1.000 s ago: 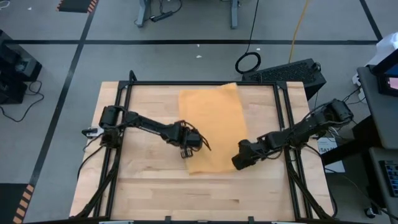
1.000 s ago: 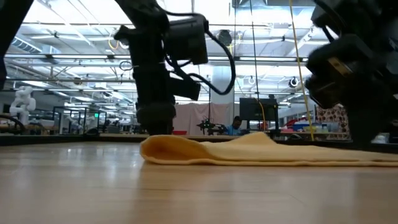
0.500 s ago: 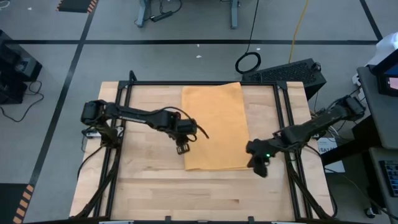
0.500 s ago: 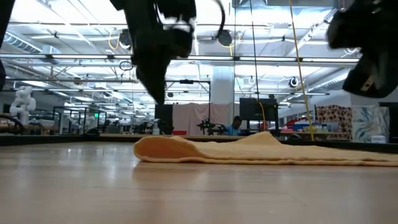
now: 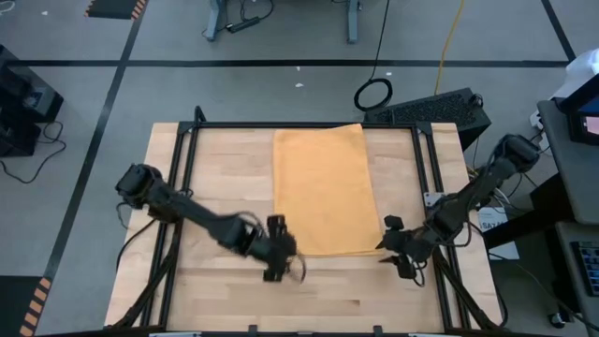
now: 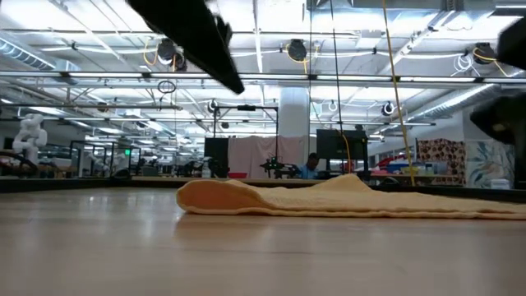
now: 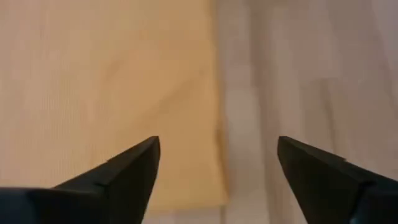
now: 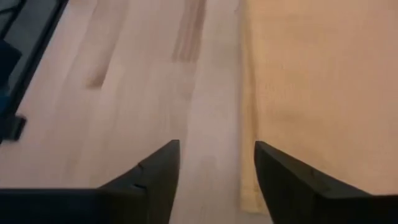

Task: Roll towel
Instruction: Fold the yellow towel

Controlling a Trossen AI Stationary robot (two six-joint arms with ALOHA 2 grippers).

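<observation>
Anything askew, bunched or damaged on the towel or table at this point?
Nothing stands out. The towel lies flat and square on the table, unrolled, with only a slight hump in the low view. The left pincer and right pincer sit open at its near corners.

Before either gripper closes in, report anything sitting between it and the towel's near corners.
Nothing visible. The left gripper and right gripper, both open, flank the near corners of the towel, with only bare table between.

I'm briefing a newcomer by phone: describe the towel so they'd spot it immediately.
On the wooden table, look at the middle, between the two dark arms. The towel lies flat there, a long mustard-yellow rectangle running from the far edge toward the near side, the only cloth on the table.
</observation>
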